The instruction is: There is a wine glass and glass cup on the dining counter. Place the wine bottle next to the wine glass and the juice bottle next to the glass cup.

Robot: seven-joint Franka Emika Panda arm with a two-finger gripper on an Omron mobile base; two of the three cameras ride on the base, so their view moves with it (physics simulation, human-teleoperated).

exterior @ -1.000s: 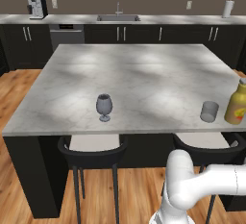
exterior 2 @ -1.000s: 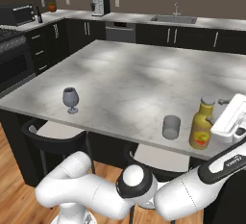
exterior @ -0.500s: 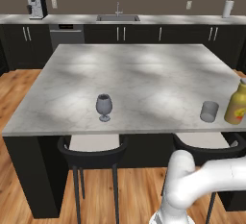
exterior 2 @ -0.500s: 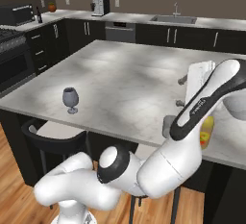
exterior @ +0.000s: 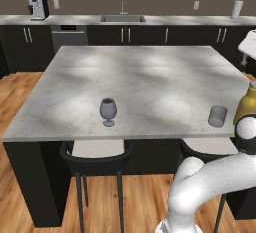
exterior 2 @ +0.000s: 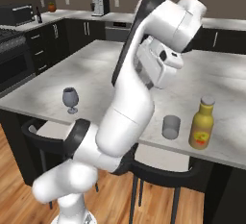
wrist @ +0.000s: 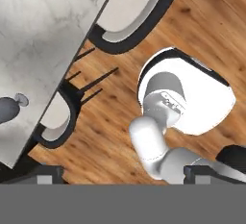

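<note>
On the dining counter (exterior: 140, 77) the wine glass (exterior: 108, 111) stands near the front edge, also seen from the right (exterior 2: 70, 98) and at the hand view's left edge (wrist: 9, 108). The glass cup (exterior: 217, 116) stands at the front right, with the yellow-orange juice bottle (exterior 2: 202, 123) upright just beside it and nothing touching it. My hand (exterior 2: 161, 64) is raised high over the counter. My gripper (wrist: 126, 174) is open and empty, looking down at floor and stools. A slim dark shape (exterior 2: 39, 14) on the far wall counter is too small to call the wine bottle.
Two black stools (exterior: 97, 153) (exterior: 210, 147) are tucked under the island's front edge. Wall counters with a sink (exterior: 122, 19) and a coffee machine (exterior: 37, 7) run along the back. A microwave (exterior 2: 17, 14) and stove stand at the left. Wood floor surrounds the island.
My arm has swung from low beside the juice bottle up and left, high above the counter. The juice bottle stays standing beside the glass cup.
</note>
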